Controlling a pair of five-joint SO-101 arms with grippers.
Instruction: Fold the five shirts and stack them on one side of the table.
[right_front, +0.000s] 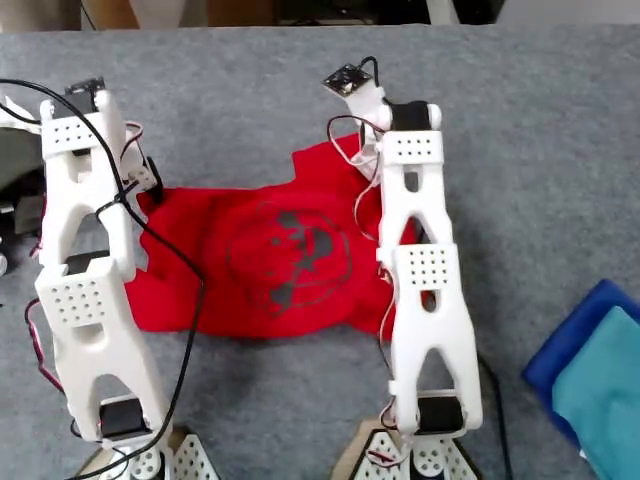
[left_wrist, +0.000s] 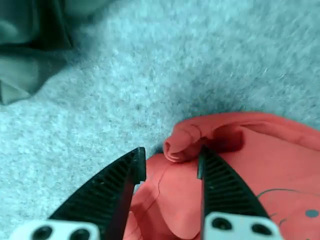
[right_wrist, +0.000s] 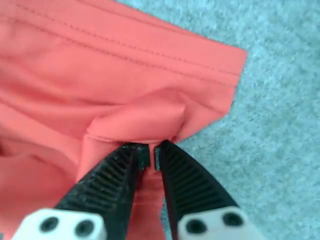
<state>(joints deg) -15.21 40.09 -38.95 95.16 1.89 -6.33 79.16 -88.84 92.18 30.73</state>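
Observation:
A red shirt (right_front: 270, 260) with a dark round print lies spread on the grey table between my two arms. My left gripper (left_wrist: 172, 162) is open at the shirt's left corner, its fingers either side of a rolled red edge (left_wrist: 187, 142). In the high view this gripper (right_front: 147, 190) sits at the shirt's far-left corner. My right gripper (right_wrist: 152, 150) is shut on a pinched fold of the red shirt (right_wrist: 140, 120), close to a stitched hem corner (right_wrist: 220, 70). Seen from above, the right arm (right_front: 415, 200) covers the shirt's right side.
Folded blue and teal cloth (right_front: 590, 370) lies at the table's near right edge. A grey-green garment (left_wrist: 30, 45) sits bunched beyond the left gripper, at the table's left edge (right_front: 12, 170). Bare grey table (right_front: 540, 150) stretches to the far right.

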